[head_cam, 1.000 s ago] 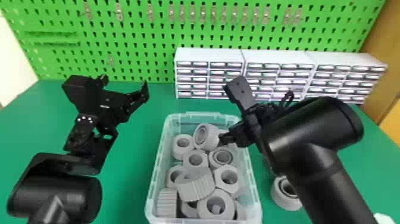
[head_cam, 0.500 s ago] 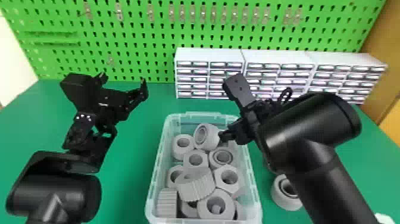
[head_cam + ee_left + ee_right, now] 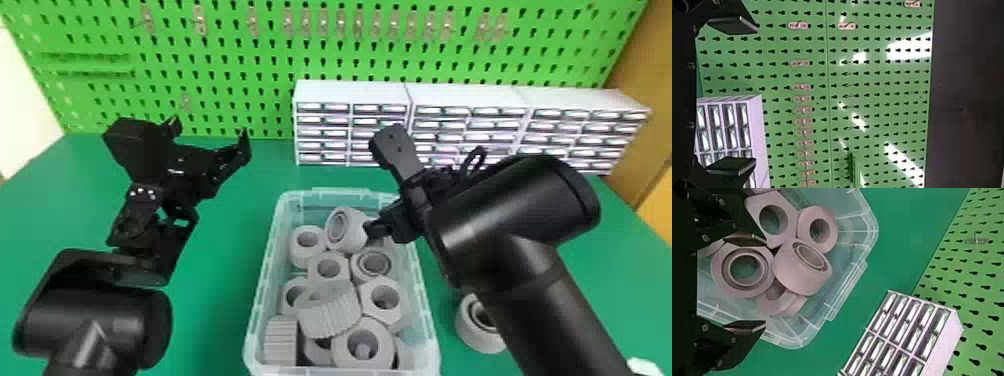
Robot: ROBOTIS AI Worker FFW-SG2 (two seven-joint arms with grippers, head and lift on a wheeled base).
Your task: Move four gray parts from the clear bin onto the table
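Observation:
The clear bin [image 3: 425, 320] holds several gray parts, round and hexagonal, among them a tilted ring [image 3: 346, 230] near its far end. My right gripper [image 3: 372, 200] is over the bin's far right corner, close to that ring. In the right wrist view my right gripper [image 3: 766, 282] stands open, its fingers apart above the bin [image 3: 864, 246], and the tilted ring [image 3: 801, 268] lies just beyond them. My left gripper [image 3: 212, 130] is parked at the left above the table, open; in the left wrist view the left gripper [image 3: 756, 96] faces the pegboard. Another gray part [image 3: 475, 325] sits on the table right of the bin, partly behind the right arm.
White drawer cabinets [image 3: 352, 90] line the back of the green table [image 3: 220, 300], behind the bin. A green pegboard [image 3: 270, 55] rises behind them. Something white [image 3: 642, 366] shows at the right front edge.
The right gripper has shifted very slightly at the bin's far right corner. The left arm has moved barely, and the gray parts look unmoved.

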